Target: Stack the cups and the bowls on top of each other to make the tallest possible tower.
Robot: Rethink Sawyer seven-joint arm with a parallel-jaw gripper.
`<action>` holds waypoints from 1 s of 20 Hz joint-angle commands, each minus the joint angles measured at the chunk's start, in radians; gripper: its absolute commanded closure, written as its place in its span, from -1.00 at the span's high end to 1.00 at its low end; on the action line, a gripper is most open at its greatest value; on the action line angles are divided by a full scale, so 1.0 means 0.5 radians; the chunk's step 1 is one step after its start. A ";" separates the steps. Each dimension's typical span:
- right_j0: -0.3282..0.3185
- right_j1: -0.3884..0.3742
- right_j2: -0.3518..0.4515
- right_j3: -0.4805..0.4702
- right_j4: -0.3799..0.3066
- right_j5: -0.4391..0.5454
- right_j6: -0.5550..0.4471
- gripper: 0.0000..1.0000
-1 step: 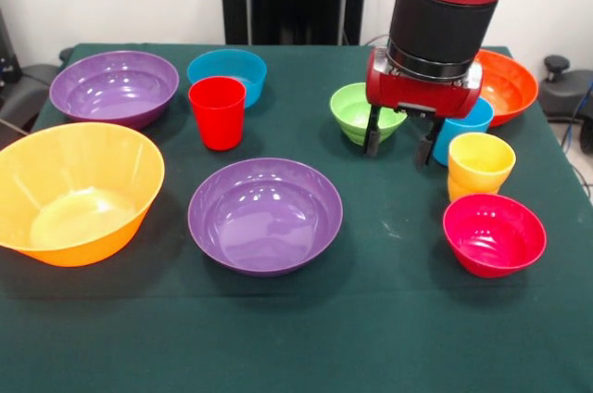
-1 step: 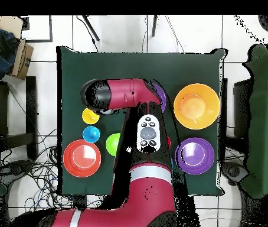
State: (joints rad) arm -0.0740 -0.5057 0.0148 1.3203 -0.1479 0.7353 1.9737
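My gripper (image 1: 401, 147) is open with nothing between its fingers. In the front view it hangs low between the small green bowl (image 1: 357, 107) on the left and the light blue cup (image 1: 466, 124) on the right. A yellow cup (image 1: 480, 163) stands just in front of the blue cup, and a magenta bowl (image 1: 493, 234) sits nearer still. The orange bowl (image 1: 508, 85) is behind the gripper to the right. The red cup (image 1: 218, 112) stands upright by the blue bowl (image 1: 227, 73). Two purple bowls (image 1: 114, 87) (image 1: 265, 215) and the yellow-orange bowl (image 1: 76, 191) sit apart on the left. Nothing is stacked.
The green cloth table (image 1: 398, 319) carries everything. In the overhead view my arm (image 2: 142, 133) covers the table's middle; the yellow cup (image 2: 91, 116), light blue cup (image 2: 91, 134) and orange bowl (image 2: 82, 158) show beside it.
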 commanded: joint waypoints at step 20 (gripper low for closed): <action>0.041 0.135 0.129 -0.085 -0.186 0.108 -0.213 1.00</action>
State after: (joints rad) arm -0.0612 -0.4954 0.0150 1.3197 -0.1479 0.7353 1.9737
